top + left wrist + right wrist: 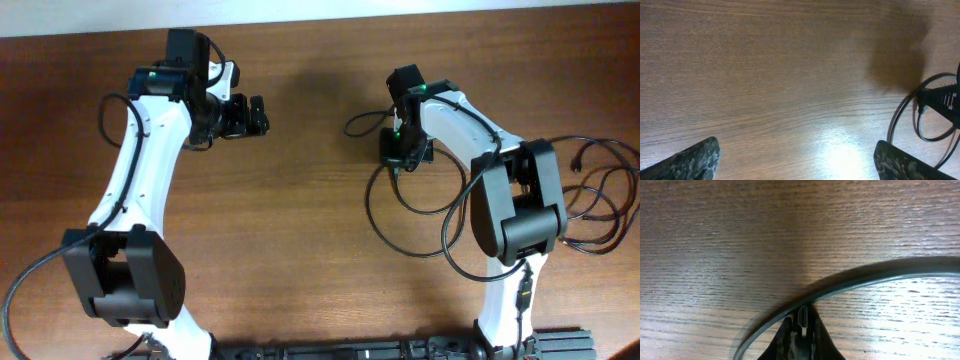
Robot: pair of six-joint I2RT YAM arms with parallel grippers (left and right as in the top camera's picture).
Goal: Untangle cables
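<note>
One black cable point(368, 205) curls in a loose loop on the wooden table below my right gripper point(400, 152). In the right wrist view that gripper point(801, 330) is shut, with a small metal plug point(802, 317) of the cable pinched between its fingers, and the cord point(880, 272) arcs across just ahead of them. More cables point(600, 200) lie in a tangled bundle at the right edge. My left gripper point(255, 115) hovers open over bare wood at the upper left, well apart from the cables. In its wrist view the left gripper point(795, 162) holds nothing, and the cable loop point(917, 117) shows at far right.
The right arm's base point(445, 347) stands between the looped cable and the bundle on the right. Thicker arm wires trail near both bases. The table's far edge point(300, 20) runs along the top.
</note>
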